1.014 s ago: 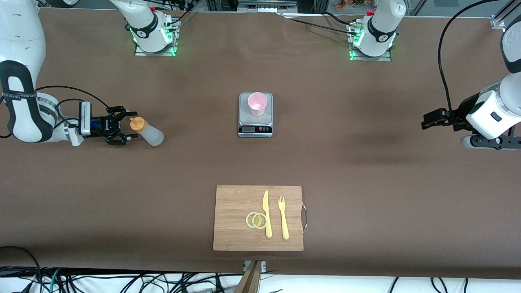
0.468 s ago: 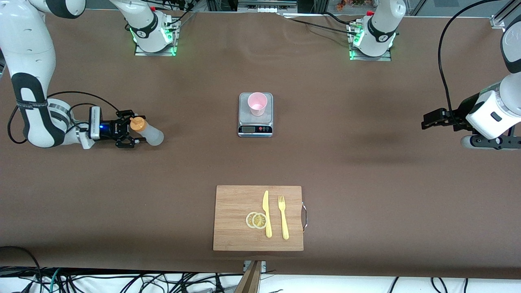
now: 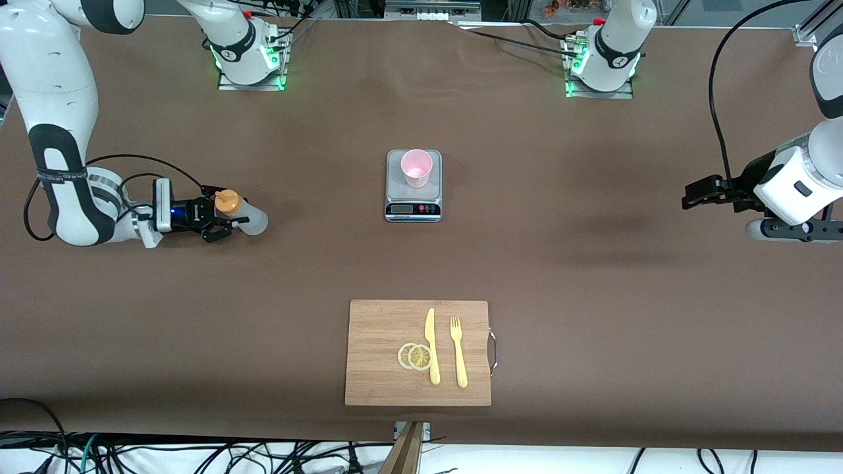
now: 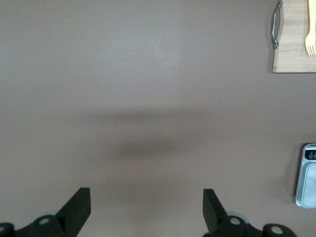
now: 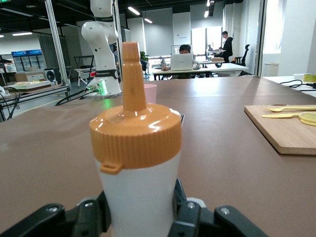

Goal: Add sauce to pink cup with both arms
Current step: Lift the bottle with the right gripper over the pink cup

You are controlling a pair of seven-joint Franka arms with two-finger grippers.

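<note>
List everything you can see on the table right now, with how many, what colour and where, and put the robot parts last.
sauce bottle: one, whitish with orange cap, standing toward the right arm's end of the table
pink cup: one, pale pink, upright on the scale
kitchen scale: one, grey, mid-table between the arms
cutting board: one, light wood, nearer the front camera than the scale
knife: one, yellow, on the board
fork: one, yellow, on the board beside the knife
lemon slices: two, yellow, overlapping on the board, touching the knife
right end effector: one, black, fingers closed around the bottle just below its cap
left end effector: one, black, open, waiting above bare table at the left arm's end
</note>
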